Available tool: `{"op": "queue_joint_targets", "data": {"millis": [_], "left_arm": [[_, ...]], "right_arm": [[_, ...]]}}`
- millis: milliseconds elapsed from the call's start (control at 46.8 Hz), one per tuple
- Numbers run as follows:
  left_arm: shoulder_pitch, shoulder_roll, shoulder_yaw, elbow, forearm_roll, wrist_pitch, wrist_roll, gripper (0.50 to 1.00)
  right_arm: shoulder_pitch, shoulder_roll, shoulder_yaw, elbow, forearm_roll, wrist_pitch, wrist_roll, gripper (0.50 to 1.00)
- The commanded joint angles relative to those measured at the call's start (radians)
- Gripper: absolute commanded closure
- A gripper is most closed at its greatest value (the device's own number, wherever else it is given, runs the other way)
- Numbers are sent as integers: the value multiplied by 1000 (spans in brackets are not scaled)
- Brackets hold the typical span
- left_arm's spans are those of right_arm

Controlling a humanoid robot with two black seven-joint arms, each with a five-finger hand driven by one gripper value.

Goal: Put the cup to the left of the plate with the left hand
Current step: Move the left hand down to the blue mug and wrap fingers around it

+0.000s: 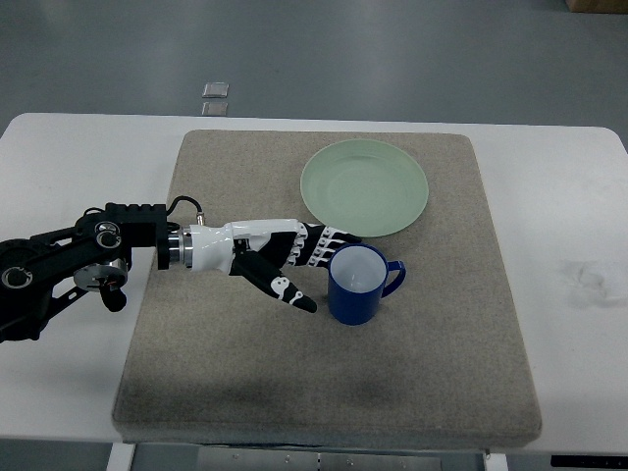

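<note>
A blue cup (359,285) with a white inside stands upright on the mat, just below the lower edge of the pale green plate (365,186); its handle points right. My left hand (316,267) reaches in from the left and sits right beside the cup's left wall. Its fingers (329,242) stretch toward the cup's rim while the thumb (285,288) points down-right, just short of the cup. The fingers are spread and hold nothing. Whether they touch the cup is unclear.
A beige mat (245,383) covers the middle of the white table (579,245). Two small grey squares (215,97) lie on the floor beyond the table's far edge. A faint smudge (587,282) marks the table at the right.
</note>
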Motion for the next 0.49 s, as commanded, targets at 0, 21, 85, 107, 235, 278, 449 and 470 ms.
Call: {"op": "queue_joint_targets", "data": {"millis": [0,21,85,107,235,278,449,470], "left_arm": [[0,-16,2,8,0,0,0,501],[0,-21,2,16,0,0,1,501],[0,-27,0,33,-1,0,0,501],[0,-29,0,36,-3,0,0,501],[4,-32,-5,44,-12,0,-2,501],[4,-33,-5,50,-13,0,-2,501],[7,-52,-6,74,-17,0,-5,501],[7,-55,-6,76,-17,0,-5,501]], "right_arm": [[0,0,0,0,0,0,0,568],[0,0,0,0,0,0,0,568],[0,0,0,0,0,0,0,568],[0,0,0,0,0,0,0,568],[0,0,0,0,0,0,0,568],[0,0,0,1,0,0,0,568],[0,0,0,0,0,0,0,568],[0,0,0,1,0,0,0,568]]}}
